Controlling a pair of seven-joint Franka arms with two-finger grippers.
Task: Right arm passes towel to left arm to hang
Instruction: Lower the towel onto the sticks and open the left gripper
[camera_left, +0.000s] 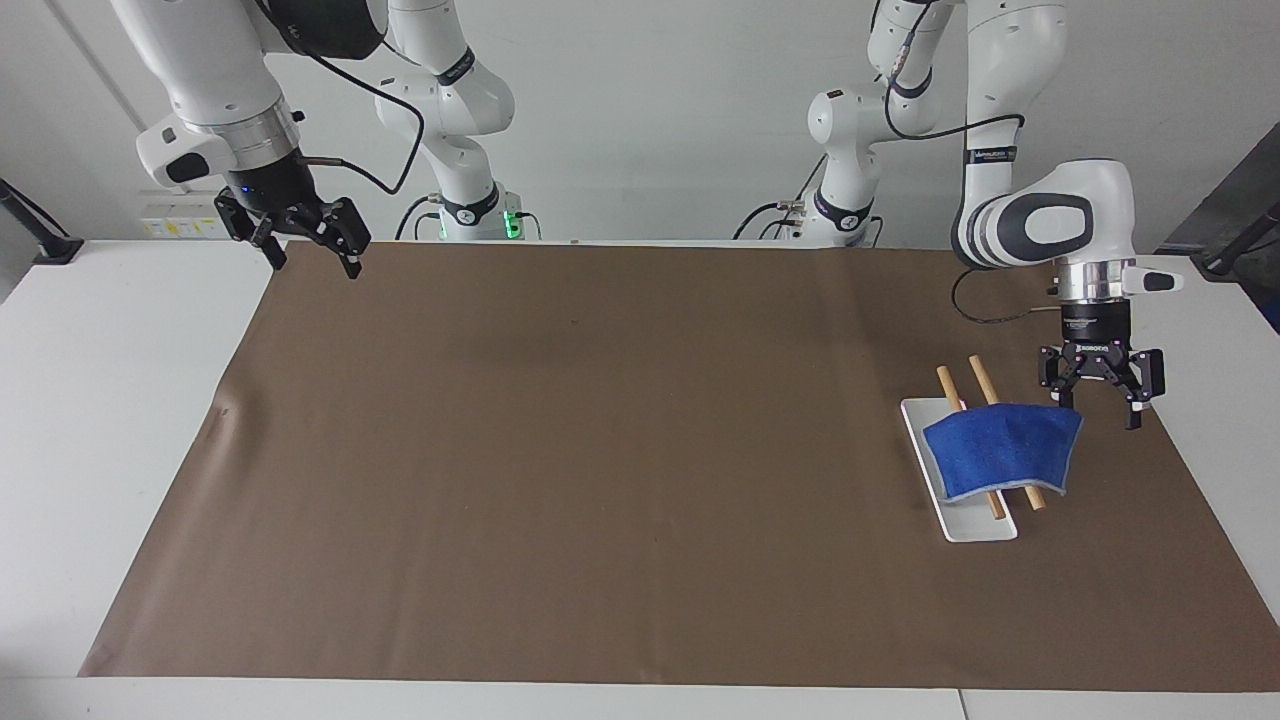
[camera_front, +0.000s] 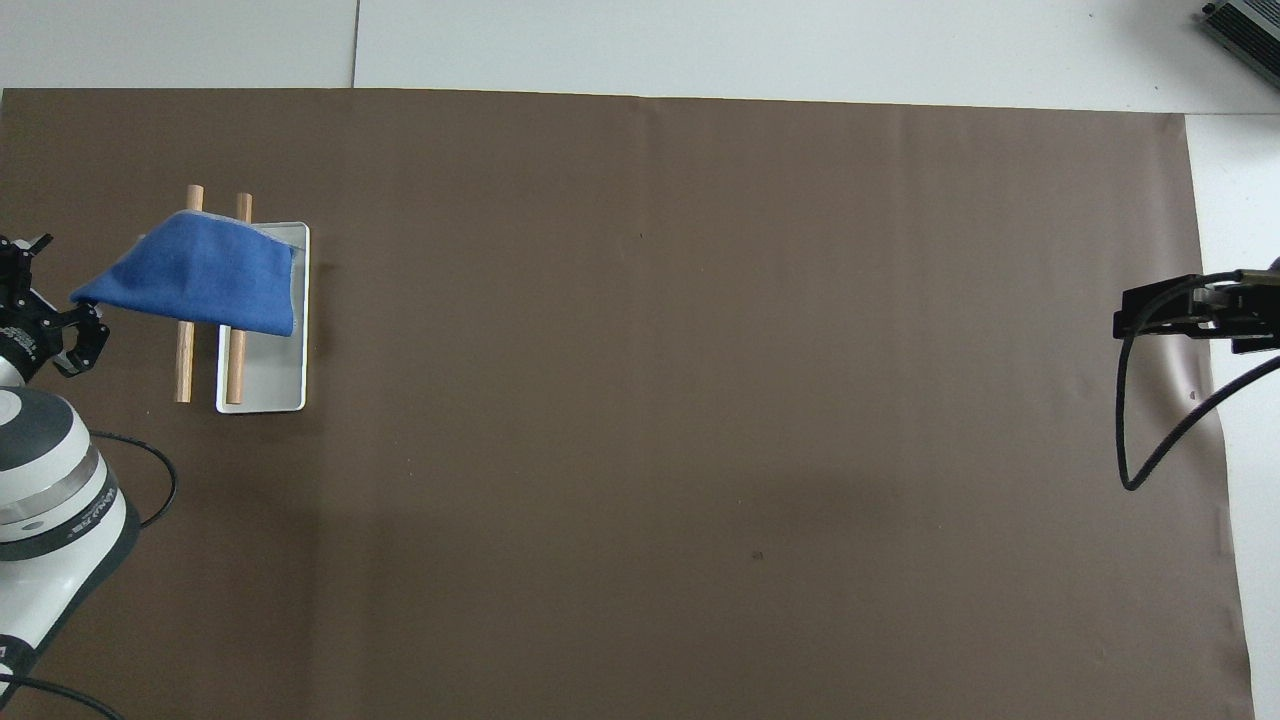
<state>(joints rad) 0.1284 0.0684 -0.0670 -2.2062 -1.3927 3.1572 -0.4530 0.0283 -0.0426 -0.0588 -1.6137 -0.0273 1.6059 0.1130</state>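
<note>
Facing view shows the towel (camera_left: 1003, 450) draped over the two wooden rods (camera_left: 985, 380) of a small rack whose white tray base (camera_left: 975, 525) sits on the brown paper mat (camera_left: 600, 450) at the left arm's end of the counter. The left pincer (camera_left: 1098, 392) hangs just beside the towel's upper corner with its fingers spread and nothing between them, so the cloth rests on the rods by its own weight. The right pincer (camera_left: 305, 240), fingers also apart and empty, waits over the mat's edge at the right arm's end, well apart from the rack. Judged from this, the handover and the hanging look done; what seems left is for the left arm to draw clear, provided the towel, bunched unevenly across the rods, does not slide off.
</note>
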